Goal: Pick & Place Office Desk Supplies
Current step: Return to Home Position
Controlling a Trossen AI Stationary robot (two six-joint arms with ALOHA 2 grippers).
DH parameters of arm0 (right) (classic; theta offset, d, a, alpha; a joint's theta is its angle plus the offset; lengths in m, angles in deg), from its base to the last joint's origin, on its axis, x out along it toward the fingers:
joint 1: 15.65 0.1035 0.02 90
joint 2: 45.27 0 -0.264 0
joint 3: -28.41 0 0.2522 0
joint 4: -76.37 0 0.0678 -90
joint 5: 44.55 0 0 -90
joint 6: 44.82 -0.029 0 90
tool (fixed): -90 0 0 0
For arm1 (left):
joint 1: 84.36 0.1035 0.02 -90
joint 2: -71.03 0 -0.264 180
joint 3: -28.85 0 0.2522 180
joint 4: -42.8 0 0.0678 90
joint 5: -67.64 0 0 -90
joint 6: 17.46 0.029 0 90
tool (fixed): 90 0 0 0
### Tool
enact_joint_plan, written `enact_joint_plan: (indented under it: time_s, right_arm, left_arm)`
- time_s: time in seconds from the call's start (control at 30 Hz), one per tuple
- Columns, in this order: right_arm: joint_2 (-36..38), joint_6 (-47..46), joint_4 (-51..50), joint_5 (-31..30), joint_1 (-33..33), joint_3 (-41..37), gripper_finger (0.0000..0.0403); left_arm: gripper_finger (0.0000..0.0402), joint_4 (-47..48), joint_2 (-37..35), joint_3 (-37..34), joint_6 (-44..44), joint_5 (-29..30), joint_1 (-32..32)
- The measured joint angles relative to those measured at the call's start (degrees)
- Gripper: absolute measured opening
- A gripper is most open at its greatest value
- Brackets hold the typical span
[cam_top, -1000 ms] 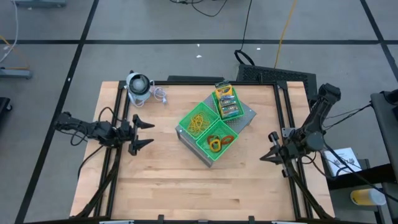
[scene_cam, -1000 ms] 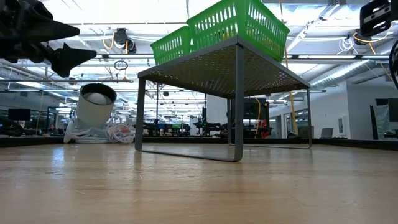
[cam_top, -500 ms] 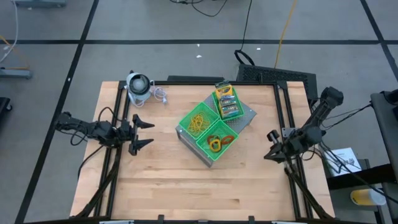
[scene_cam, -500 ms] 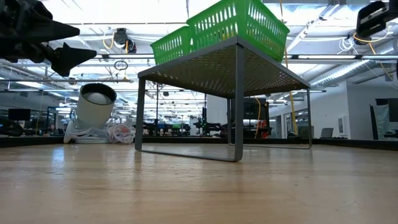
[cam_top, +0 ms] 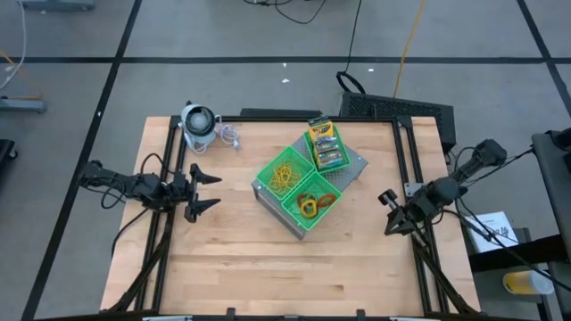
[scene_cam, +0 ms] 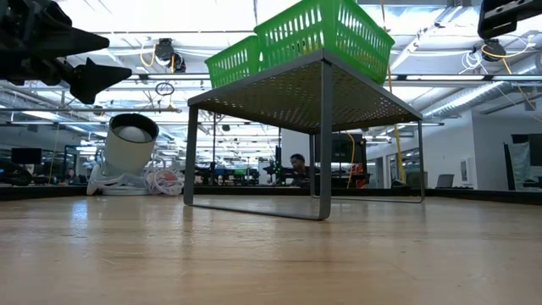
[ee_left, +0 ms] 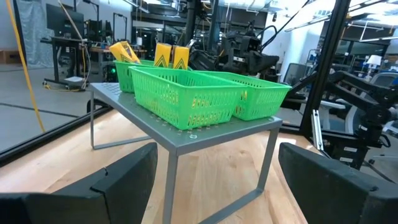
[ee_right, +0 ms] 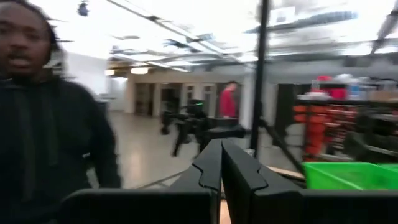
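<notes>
Card boxes (cam_top: 325, 145) in tray (ee_left: 122, 76); left gripper (cam_top: 203, 192), right gripper (cam_top: 389, 214) apparently near table (cam_top: 268, 259) edges.

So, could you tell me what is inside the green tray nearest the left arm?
A tangle of thin yellow rubber bands lies in that tray. Anything beneath the tangle is covered and cannot be seen.

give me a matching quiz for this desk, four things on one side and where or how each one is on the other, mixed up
Things:
1. card boxes
2. rubber bands
3. round gadget
4. right gripper

Places or states:
a. shut, at the table's right edge
b. in the middle tray
c. on the table top, at a corner
d. upright in an end tray

Pairs: 1-d, 2-b, 3-c, 4-a
</notes>
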Motion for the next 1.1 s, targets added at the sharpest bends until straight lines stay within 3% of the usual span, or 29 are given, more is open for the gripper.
enact_joint_plan:
  time_s: [0.1, 0.3, 0.47, 0.73, 1.1]
  right_arm:
    - [3.89, -1.57, -5.65, 5.81, -2.98, 0.00, 0.0000]
    - [14.37, -6.00, -17.21, 11.15, -6.79, -0.04, 0.0000]
    - [15.25, -4.29, -20.74, 17.13, -8.29, 0.87, 0.0000]
    - [15.23, -2.40, -26.33, 4.93, -12.32, 0.87, 0.0000]
    - [15.25, -3.36, -31.75, 3.47, -13.81, 0.87, 0.0000]
  left_arm:
    - [0.0340, 0.02, 0.00, 0.00, 0.01, 0.00, 0.00]
    - [0.0340, 0.00, 0.00, 0.00, -0.01, 0.00, 0.00]
    - [0.0340, -0.09, -0.02, 0.00, -0.04, 0.02, 0.00]
    - [0.0340, -0.09, -0.02, 0.00, -0.04, 0.00, 0.00]
    - [0.0340, -0.07, -0.02, 0.00, -0.04, 0.00, 0.00]
